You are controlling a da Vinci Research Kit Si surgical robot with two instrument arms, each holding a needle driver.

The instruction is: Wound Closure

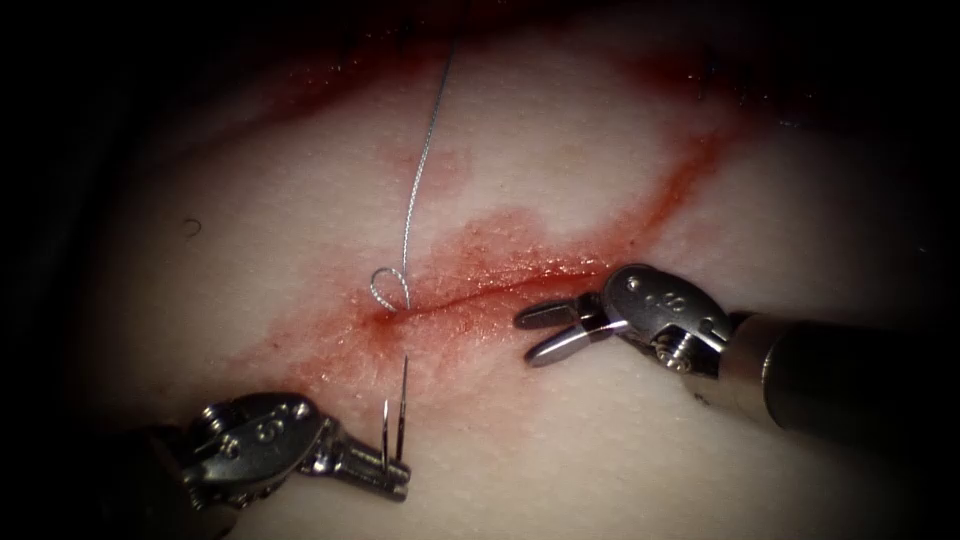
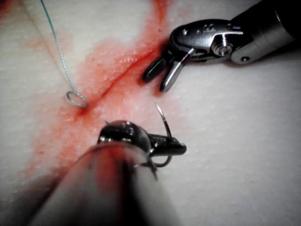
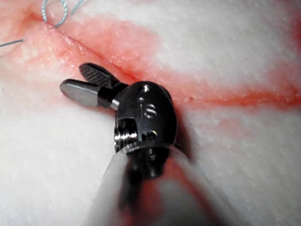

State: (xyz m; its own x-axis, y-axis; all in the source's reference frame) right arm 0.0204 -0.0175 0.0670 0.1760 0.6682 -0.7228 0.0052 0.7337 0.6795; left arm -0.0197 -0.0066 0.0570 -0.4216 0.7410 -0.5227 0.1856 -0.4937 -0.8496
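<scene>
the needle, stiff, thin and likely slippery, is gripped mid-curve, clear of the tissue, by the left tool; the right tool is held open, empty

Stamped on the dark round housing just behind the right pincer: "is", as it reads in the right wrist view. Same housing in the endoscope view, faint marks, unreadable. On the housing behind the left pincer: a stamped mark, perhaps two characters, not legible. No other writing readable.
</scene>
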